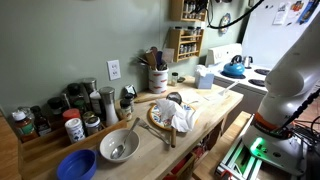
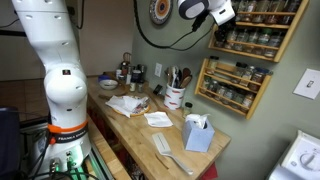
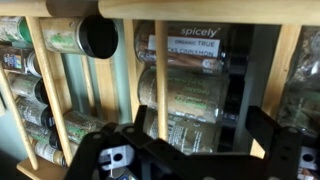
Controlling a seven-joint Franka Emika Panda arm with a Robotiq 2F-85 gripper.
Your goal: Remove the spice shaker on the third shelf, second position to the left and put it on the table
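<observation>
Table (image 1: 210, 108), below the upper rack and nearest me: crowded with a blue bowl (image 1: 75, 165), a white bowl (image 1: 118, 146) and cloths. I see a single jar set apart there, beside the utensil crock, but don't take it as delivered. Put-down not done, by my reading.

Pincer (image 3: 180, 145): raised to the face of the upper rack (image 2: 252, 54). Fingers spread wide, released, nothing between them. No contact with any jar that the wrist view shows.

Spice shaker (image 3: 185, 92): not yet out. It sits in the upper rack behind the wooden rails, in the row directly ahead of the gap between the fingers. The wrist view is turned sideways, so that row runs up and down the picture. A labelled jar (image 3: 185, 45) is its neighbour in the row. Which of these is truly the second in its tier, I cannot tell. The marked one is my guess.

Lower rack (image 2: 235, 85), under the upper rack: partly full, not involved.

Progress: early. The pincer is lined up at the shelf and nothing more. Left to do: close on the shaker, draw it clear of the rail, carry it down and stand it on the table.
</observation>
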